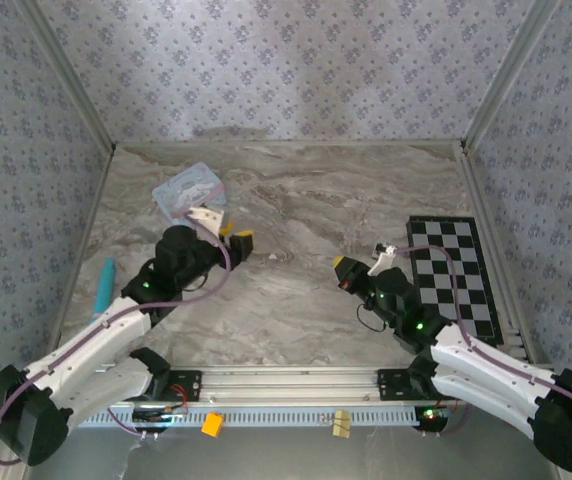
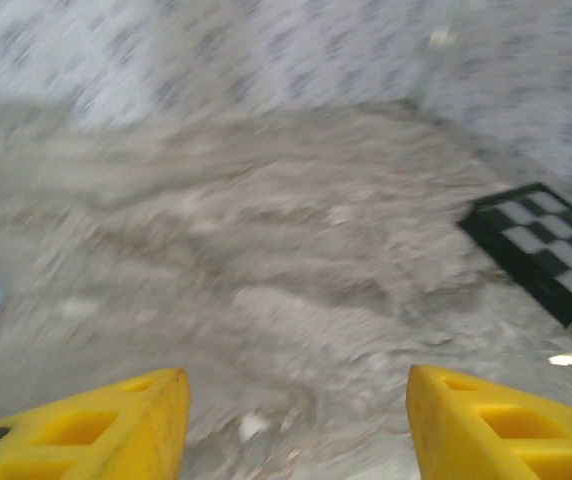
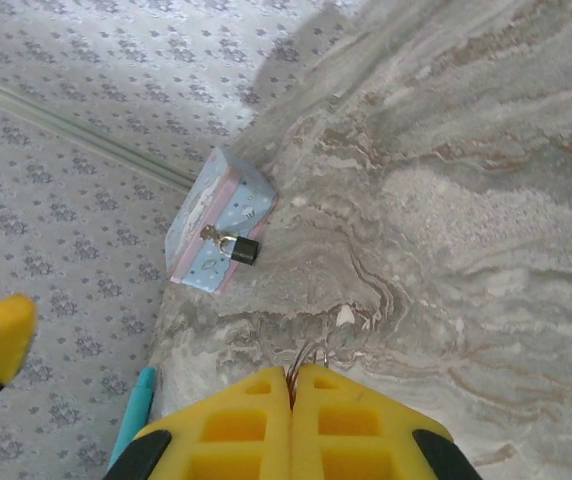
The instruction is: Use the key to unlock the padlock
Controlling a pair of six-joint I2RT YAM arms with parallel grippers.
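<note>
Hanging on the light-blue tin (image 3: 218, 215), the padlock (image 3: 243, 250) is seen. The right gripper (image 3: 292, 378) is pressed together on a thin dark bit (image 3: 302, 358), well apart from the tin. The left gripper (image 2: 296, 420) is spread apart near the tin.

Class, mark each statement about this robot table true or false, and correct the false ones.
1. The padlock hangs on the light-blue tin. True.
2. The left gripper has its fingers pressed together. False: they stand apart with nothing between them.
3. The checkerboard lies on the right-arm side of the table. True.
4. The right gripper is wide open. False: its yellow fingers are closed together.
5. The tin sits on the checkerboard. False: it lies across the table, near the left gripper.
</note>
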